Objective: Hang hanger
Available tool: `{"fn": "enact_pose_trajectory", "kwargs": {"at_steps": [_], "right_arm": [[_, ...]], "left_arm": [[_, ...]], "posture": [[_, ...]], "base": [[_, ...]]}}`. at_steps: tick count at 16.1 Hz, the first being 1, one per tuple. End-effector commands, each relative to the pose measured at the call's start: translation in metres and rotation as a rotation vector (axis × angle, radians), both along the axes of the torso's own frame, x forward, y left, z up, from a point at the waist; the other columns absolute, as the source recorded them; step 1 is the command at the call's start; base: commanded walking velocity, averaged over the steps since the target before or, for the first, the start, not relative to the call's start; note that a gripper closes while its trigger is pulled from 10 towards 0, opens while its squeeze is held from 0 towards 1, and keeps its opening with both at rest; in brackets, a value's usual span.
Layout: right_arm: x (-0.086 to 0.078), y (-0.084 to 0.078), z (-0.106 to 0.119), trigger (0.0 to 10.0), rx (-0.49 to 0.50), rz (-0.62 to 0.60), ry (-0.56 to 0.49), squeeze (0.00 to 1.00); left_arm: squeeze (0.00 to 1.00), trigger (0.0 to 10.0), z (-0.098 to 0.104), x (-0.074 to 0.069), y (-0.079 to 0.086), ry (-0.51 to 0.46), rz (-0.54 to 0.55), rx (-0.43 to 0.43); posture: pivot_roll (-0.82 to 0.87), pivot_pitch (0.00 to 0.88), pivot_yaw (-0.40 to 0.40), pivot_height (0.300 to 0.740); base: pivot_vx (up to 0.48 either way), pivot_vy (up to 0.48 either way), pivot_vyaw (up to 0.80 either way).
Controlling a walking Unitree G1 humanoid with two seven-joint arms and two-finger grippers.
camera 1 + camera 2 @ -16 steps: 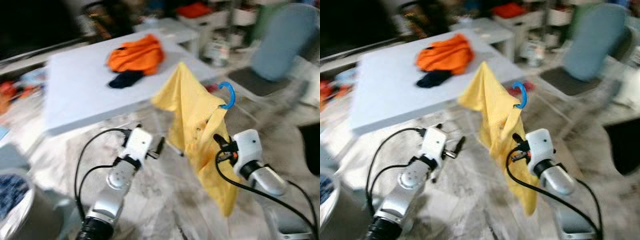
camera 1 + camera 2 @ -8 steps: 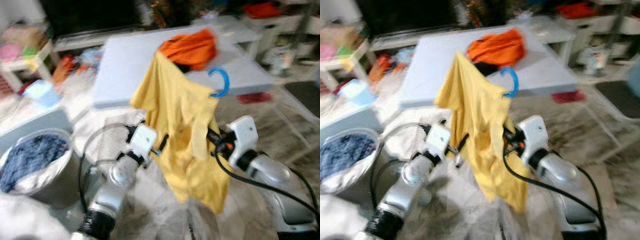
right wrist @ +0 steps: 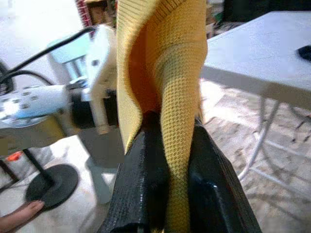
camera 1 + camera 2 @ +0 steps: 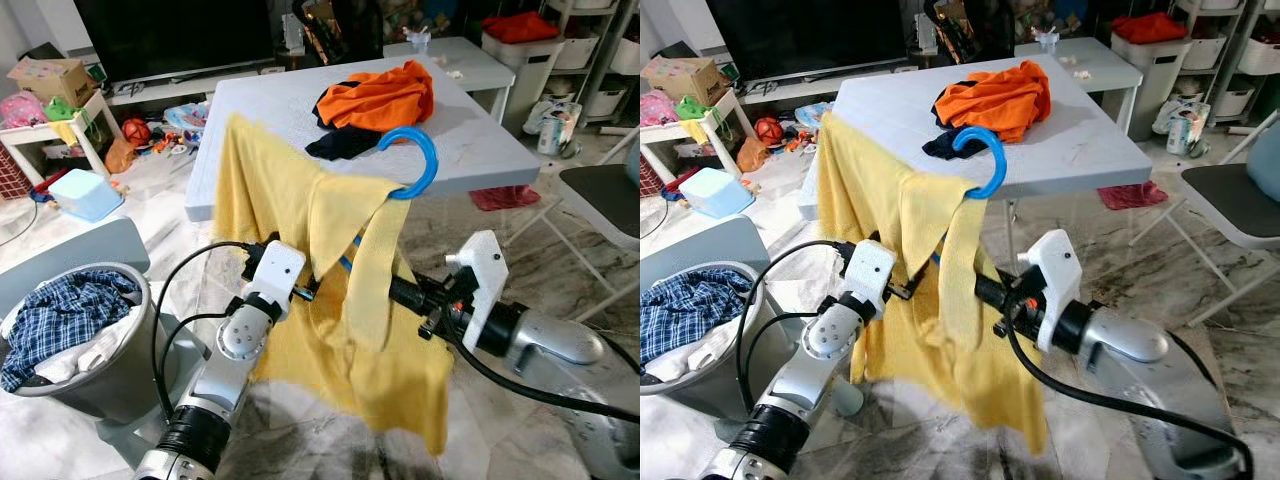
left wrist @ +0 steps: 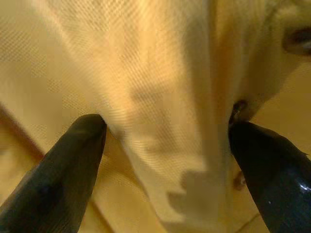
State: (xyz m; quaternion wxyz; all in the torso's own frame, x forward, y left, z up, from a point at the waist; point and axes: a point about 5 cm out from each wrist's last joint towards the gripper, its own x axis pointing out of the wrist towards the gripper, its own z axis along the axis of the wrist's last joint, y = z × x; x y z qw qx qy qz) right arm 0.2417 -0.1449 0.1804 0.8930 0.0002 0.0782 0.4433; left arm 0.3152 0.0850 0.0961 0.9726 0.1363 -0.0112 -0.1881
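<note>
Right wrist view: right gripper (image 3: pixel 170 160) pinching yellow shirt (image 4: pixel 300 210) half on blue hanger (image 4: pixel 418 170); left gripper (image 5: pixel 165 145) fingers spread.

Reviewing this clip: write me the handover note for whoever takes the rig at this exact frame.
Right gripper: jaws shut on a fold of the yellow shirt, holding it up in front of the robot.
Left gripper: jaws open, fingers pressed against the shirt's cloth, nothing gripped.
Blue hanger: partly inside the shirt, hook sticking out at the collar. Grey table with orange clothes stands behind; laundry basket at the robot's left.
Done: shirt is on the hanger by one shoulder and lifted.
Left: get the other shoulder on, then find a rail and hang it; I see none here.
</note>
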Motion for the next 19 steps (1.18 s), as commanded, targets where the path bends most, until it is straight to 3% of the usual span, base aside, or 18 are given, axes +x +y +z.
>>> {"fn": "enact_pose_trajectory", "kwargs": {"at_steps": [1, 4, 6, 8, 11, 12, 15, 18, 19], "right_arm": [[-0.006, 0.005, 0.015, 10.0, 0.028, 0.061, -0.055, 0.0], [-0.012, -0.003, 0.01, 10.0, -0.063, 0.073, -0.035, 0.0], [0.001, -0.02, -0.011, 10.0, -0.307, -0.042, -0.07, 0.0], [0.011, -0.032, -0.027, 10.0, -0.475, -0.101, -0.096, 0.0], [0.016, -0.041, -0.035, 10.0, -0.525, -0.154, -0.1, 0.0], [0.016, -0.046, -0.043, 10.0, -0.595, -0.136, -0.118, 0.0], [0.002, -0.056, -0.054, 10.0, -0.677, -0.012, -0.115, 0.0], [-0.01, -0.083, -0.052, 10.0, -0.736, 0.081, -0.061, 0.0], [-0.015, -0.101, -0.047, 10.0, -0.782, 0.122, -0.039, 0.0]], "left_arm": [[0.0, 10.0, 0.005, 0.006, 0.005, -0.027, 0.03, 0.02], [0.0, 10.0, 0.007, 0.014, 0.02, -0.031, 0.109, 0.02], [0.0, 10.0, 0.01, 0.016, 0.03, -0.033, 0.118, 0.01], [0.0, 10.0, 0.012, 0.015, 0.035, -0.028, 0.116, 0.006], [0.0, 10.0, 0.011, 0.015, 0.045, -0.016, 0.131, 0.001], [0.0, 10.0, 0.011, 0.015, 0.05, -0.01, 0.157, -0.009], [0.0, 10.0, 0.011, 0.015, 0.058, -0.011, 0.181, -0.007], [0.0, 10.0, 0.011, 0.014, 0.06, -0.002, 0.173, -0.012], [0.0, 10.0, 0.012, 0.016, 0.06, 0.003, 0.164, -0.022]], "posture": [[-0.25, 0.0, 0.072, 0.74], [-0.25, 0.0, 0.072, 0.74], [-0.24, 0.0, 0.069, 0.74], [-0.22, 0.0, 0.066, 0.74], [-0.21, 0.0, 0.064, 0.74], [-0.21, 0.0, 0.061, 0.74], [-0.21, 0.0, 0.062, 0.74], [-0.22, 0.0, 0.063, 0.74], [-0.22, 0.0, 0.064, 0.74]], "base": [[0.0, 0.0, 0.0], [0.0, 0.0, 0.0], [0.0, 0.0, 0.0], [0.0, 0.0, 0.0], [0.0, 0.0, 0.0], [0.0, 0.0, 0.0], [0.0, 0.0, 0.0], [0.0, 0.0, 0.0], [0.0, 0.0, 0.0]]}}
